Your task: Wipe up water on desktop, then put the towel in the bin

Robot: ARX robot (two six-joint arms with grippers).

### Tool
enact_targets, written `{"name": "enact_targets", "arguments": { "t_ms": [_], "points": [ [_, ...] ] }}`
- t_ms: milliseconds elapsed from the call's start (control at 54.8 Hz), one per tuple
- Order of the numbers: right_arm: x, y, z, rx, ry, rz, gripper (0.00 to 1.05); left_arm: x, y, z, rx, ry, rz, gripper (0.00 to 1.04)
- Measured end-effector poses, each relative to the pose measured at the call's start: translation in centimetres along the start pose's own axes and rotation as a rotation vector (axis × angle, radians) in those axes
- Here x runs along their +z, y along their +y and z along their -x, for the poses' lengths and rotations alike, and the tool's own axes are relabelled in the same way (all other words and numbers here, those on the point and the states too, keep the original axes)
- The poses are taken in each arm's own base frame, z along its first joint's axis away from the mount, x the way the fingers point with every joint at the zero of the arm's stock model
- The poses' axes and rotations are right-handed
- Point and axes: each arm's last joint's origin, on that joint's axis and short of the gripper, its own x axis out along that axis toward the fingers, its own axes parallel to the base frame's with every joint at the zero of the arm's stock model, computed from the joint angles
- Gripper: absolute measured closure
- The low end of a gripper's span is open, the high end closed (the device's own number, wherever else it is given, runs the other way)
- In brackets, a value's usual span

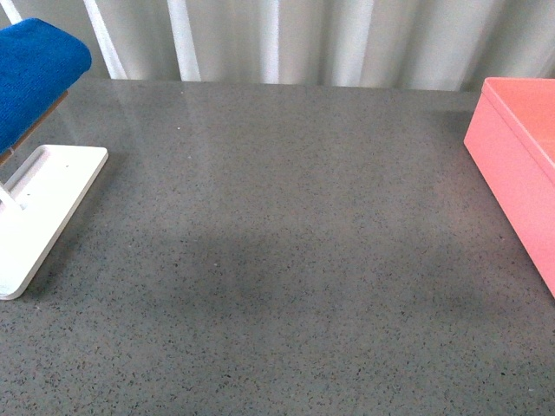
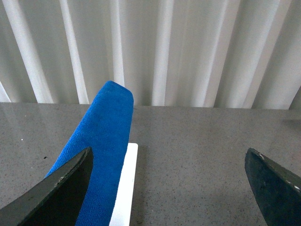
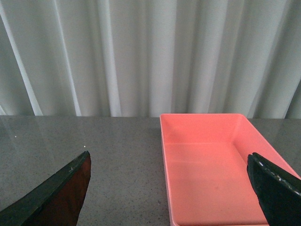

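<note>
The bright blue towel (image 1: 35, 74) hangs over a white rack (image 1: 43, 204) at the far left of the speckled dark-grey desktop (image 1: 286, 260). The salmon-pink bin (image 1: 520, 165) stands at the right edge. Neither gripper shows in the front view. In the left wrist view my left gripper (image 2: 171, 188) is open and empty, with the towel (image 2: 101, 150) beside one of its fingers (image 2: 56, 193). In the right wrist view my right gripper (image 3: 174, 188) is open and empty, facing the empty bin (image 3: 211, 174). I cannot make out any water on the desktop.
A pale pleated curtain (image 1: 286, 39) closes off the far edge of the desktop. The rack's white base (image 2: 124, 188) lies flat under the towel, with a wooden rod (image 1: 35, 130) beneath the cloth.
</note>
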Motion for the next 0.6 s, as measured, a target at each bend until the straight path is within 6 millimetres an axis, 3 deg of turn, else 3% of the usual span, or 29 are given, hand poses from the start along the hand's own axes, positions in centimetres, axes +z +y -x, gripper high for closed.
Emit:
{"name": "enact_targets", "arguments": {
  "t_ms": [602],
  "points": [
    [0.0,0.0,0.0,0.0,0.0,0.0,0.07,0.0,0.0,0.0,0.0,0.0,0.0,0.07]
  ]
}}
